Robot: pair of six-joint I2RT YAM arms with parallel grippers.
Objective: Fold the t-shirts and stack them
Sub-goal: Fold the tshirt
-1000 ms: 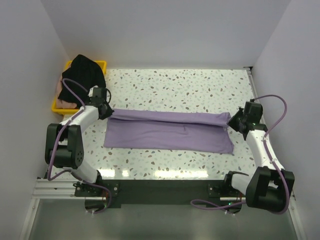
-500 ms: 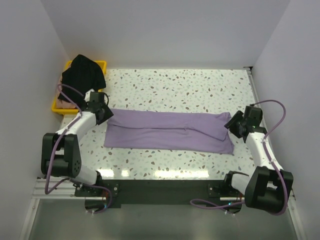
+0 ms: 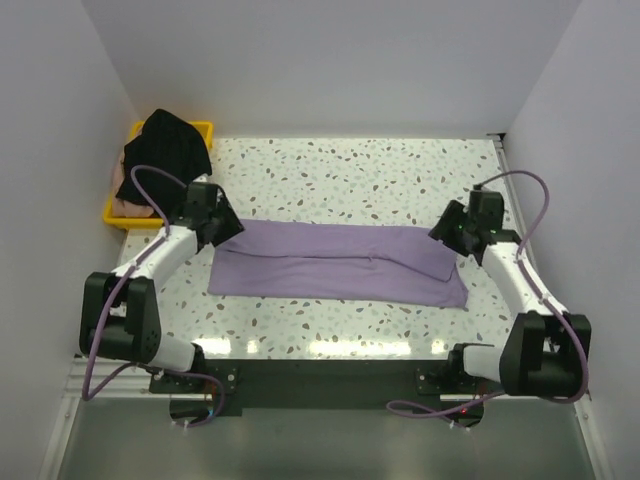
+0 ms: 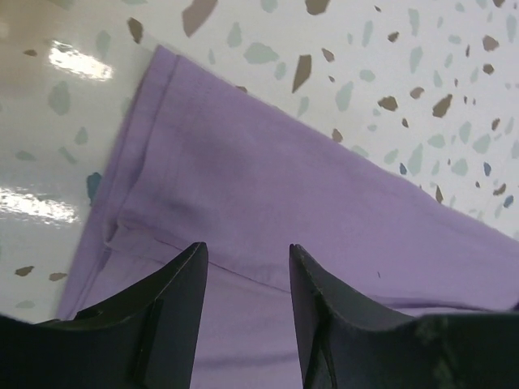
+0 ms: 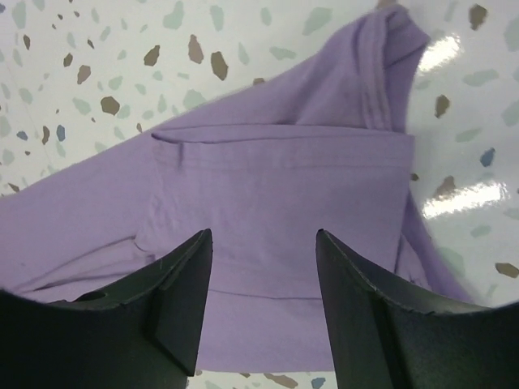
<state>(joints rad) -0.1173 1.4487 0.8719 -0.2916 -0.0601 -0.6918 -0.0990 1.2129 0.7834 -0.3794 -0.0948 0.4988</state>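
Top external view shows the lavender-purple cloth t-shirt [image 3: 335, 262] lying folded as a long band across the middle of the speckled white table [image 3: 350, 170]. The left gripper [image 3: 230, 228] is over its left end and the right gripper [image 3: 445, 230] over its right end. Both have their jaws apart and hold nothing. The black cloth t-shirt [image 3: 165, 148] lies heaped on the yellow plastic tray [image 3: 203, 128] at the far left.

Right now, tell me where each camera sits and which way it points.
Top external: above and behind the arms, looking down on the table; both arms show, with the lavender t-shirt between them.
Left wrist: on the left arm, looking down past the open left pincer at the shirt's end.
Right wrist: same, past the open right pincer.
All three share the shirt.
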